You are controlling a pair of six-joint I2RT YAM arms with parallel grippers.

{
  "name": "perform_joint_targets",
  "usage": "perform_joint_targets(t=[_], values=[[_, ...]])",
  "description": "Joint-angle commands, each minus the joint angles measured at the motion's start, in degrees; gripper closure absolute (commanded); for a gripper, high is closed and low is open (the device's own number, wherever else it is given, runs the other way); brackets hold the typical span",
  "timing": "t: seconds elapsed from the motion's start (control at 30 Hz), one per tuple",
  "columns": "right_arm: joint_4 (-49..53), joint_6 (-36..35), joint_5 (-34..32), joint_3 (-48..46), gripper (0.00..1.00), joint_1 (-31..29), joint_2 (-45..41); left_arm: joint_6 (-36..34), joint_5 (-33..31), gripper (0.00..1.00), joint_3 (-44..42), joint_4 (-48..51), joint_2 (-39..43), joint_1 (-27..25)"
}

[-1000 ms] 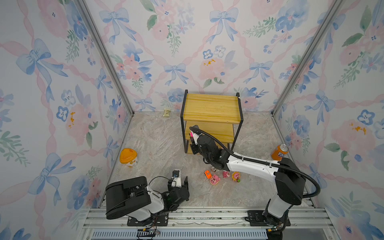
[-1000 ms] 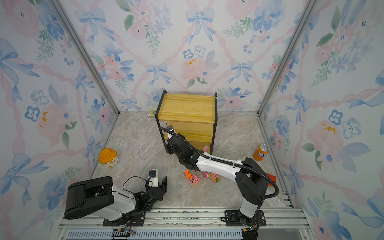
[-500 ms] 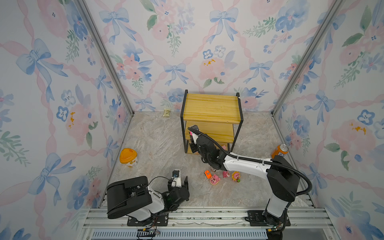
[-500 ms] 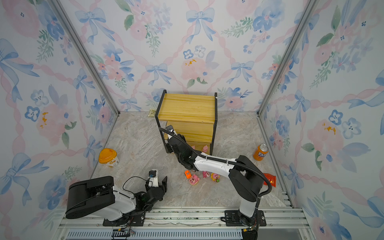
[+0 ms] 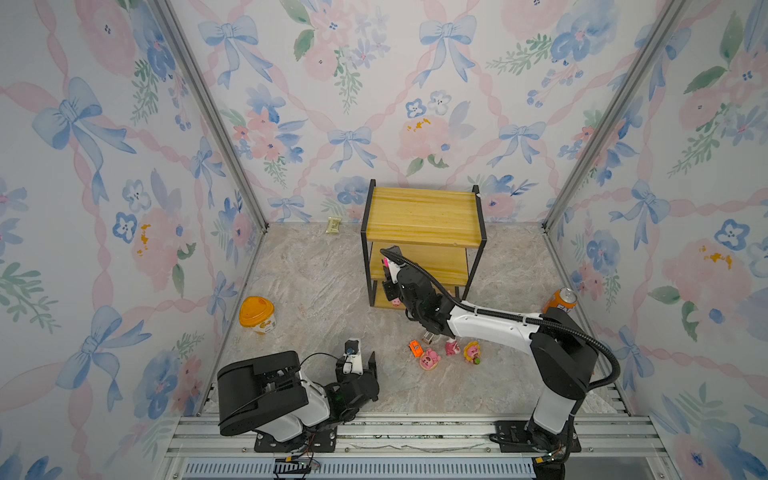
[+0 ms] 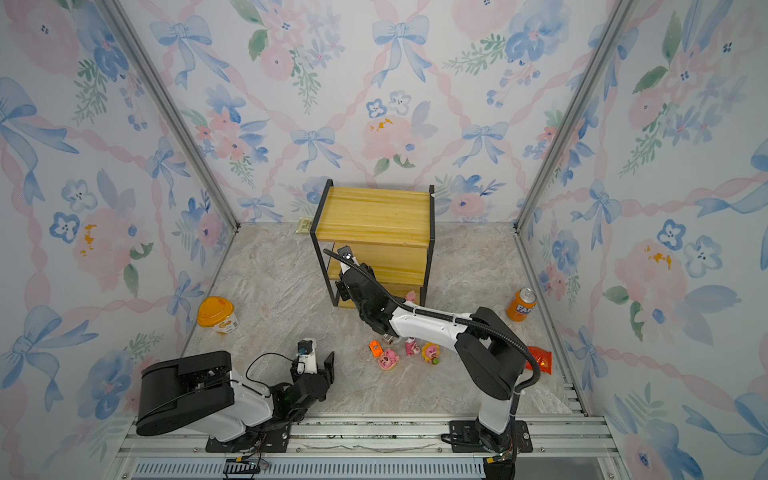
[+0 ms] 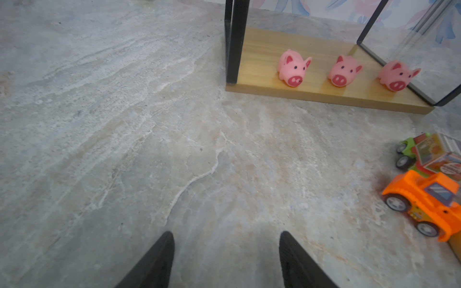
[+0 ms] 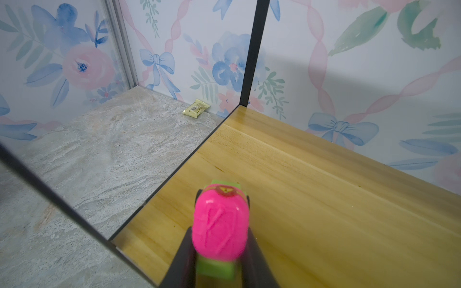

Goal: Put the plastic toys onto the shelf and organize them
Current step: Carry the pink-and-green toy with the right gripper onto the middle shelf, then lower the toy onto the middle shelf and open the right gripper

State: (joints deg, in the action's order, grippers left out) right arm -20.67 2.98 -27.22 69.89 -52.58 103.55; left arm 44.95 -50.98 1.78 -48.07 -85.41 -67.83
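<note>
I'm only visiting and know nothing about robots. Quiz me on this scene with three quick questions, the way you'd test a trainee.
1. True or false: the three pink pigs stand on the shelf's bottom board.
2. What do the right fingers grip? A) orange car B) pink-green car C) soda can
3. Fill in: the left fingers are ____ (open or shut).

Key: 1 true; 2 B; 3 open.

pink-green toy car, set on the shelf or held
Held: the right gripper's black fingers clamp the pink-green plastic car over the yellow wooden shelf.
</note>
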Motion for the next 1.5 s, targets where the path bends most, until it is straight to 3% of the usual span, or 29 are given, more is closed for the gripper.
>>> perform_joint_targets(t=[0.0, 0.7, 0.97, 1.47], values=[[-2.3, 0.2, 0.9, 1.2, 0.76, 0.5, 2.0, 0.1, 2.3, 0.32, -0.4, 3.7, -1.8, 0.6], [-4.4, -0.5, 2.2, 3.6, 0.72, 2.1, 6.1, -0.1, 2.4, 0.32, -0.8, 2.5, -2.7, 0.9], [-4.8, -1.1, 1.1, 3.1, 0.50, 2.0, 6.1, 0.4, 2.3, 0.31, -0.8, 2.3, -3.3, 1.0], [-6.8, -4.9, -1.9, -2.4, 0.22, 0.5, 0.8, 0.4, 2.5, 0.31, -0.6, 2.2, -3.7, 1.1]])
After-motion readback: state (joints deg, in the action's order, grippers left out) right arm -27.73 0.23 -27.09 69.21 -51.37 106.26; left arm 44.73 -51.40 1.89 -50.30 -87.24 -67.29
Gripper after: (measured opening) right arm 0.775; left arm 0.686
